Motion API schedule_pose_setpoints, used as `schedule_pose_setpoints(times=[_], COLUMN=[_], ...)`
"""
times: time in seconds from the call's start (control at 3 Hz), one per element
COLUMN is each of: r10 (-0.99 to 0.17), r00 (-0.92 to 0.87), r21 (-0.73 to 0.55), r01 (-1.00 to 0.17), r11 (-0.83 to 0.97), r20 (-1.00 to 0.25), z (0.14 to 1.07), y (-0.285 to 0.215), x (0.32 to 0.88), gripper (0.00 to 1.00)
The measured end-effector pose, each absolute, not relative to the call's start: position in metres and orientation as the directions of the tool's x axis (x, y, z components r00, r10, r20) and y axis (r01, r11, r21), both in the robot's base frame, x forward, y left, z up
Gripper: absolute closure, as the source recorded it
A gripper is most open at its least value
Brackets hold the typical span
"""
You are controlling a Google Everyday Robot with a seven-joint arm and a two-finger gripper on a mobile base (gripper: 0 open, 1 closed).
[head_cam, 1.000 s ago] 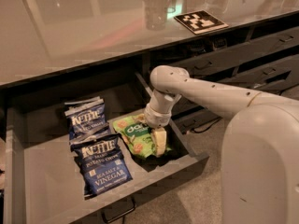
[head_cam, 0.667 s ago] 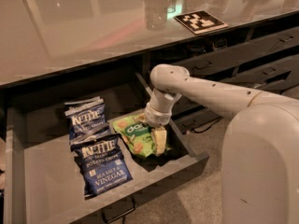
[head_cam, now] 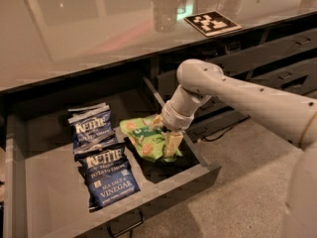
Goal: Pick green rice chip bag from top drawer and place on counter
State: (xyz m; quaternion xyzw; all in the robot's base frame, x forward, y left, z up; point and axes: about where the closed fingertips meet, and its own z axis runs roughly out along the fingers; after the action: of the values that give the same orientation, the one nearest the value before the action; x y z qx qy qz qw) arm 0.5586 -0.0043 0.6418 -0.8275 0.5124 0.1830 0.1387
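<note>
Gripper [head_cam: 166, 135] is down inside the open top drawer [head_cam: 163, 183], pointing down at a tilt onto the right end of the green chip bag [head_cam: 142, 142] and touching it. It's clamped, not just resting there.

Arm [head_cam: 237, 94] comes in from the right and above. The long forearm slopes down to the left, then bends sharply at the wrist into the drawer.

The bag is under the gripper and runs out to its left. It lies flat and crumpled with the printed face up. Its long axis goes from back-left to front-right.

Two blue chip bags [head_cam: 101, 155] are further left on the drawer floor, clear of the green one. The counter [head_cam: 99, 29] is above and behind the gripper, with a marker tag [head_cam: 212, 23] up to the right.
</note>
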Motion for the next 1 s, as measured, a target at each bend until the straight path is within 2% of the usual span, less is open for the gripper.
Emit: schedule_pose_setpoints(times=[0.67, 1.0], r10=[-0.701, -0.651], r00=[0.463, 0.537], r21=[-0.218, -0.287], r01=[-0.883, -0.842], r11=[-0.415, -0.458], r20=[-0.542, -0.537], z=[0.697, 0.732], y=[-0.020, -0.012], x=[0.540, 0.534], gripper=[1.00, 1.00])
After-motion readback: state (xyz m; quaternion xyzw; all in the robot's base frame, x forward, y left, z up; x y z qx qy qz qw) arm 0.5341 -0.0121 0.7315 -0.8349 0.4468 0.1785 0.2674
